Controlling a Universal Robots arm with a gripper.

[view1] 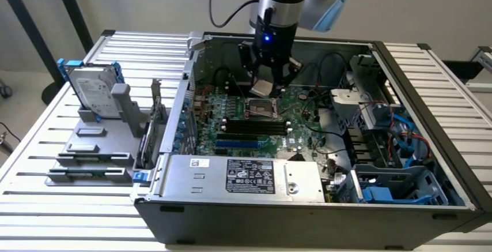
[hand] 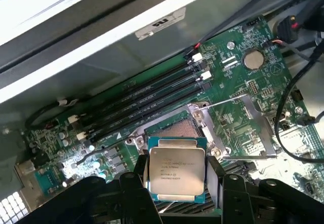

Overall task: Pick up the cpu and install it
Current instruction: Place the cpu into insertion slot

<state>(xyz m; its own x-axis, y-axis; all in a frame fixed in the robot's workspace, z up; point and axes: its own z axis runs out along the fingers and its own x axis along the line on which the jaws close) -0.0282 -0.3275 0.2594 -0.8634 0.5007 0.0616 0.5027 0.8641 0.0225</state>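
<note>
Here, the black two-fingered pincer (hand: 177, 166) is pinching the thin, square cpu (hand: 176, 169), silver-grey metal-topped with printed lettering, by opposite edges, holding it just above the green motherboard's (hand: 238, 90) open socket (hand: 169, 128).

Support: a white slatted table (view1: 54, 217) with long parallel ribs that reaches from the left edge of the exterior view's frame to its right edge.
Bare parts: open slats show at the lower left, along the upper left, and in a strip down the right side of the frame.
Centre to right: a dark grey computer case (view1: 307, 220) lies flat on the slats with its open side facing up. It covers most of the frame's middle and lower right.
Left: a flat grey fixture tray (view1: 84, 148) rests on the slats, just beside the case's left wall.
Spacing: the tray and the case sit close together, and whether they touch cannot be told.
</note>
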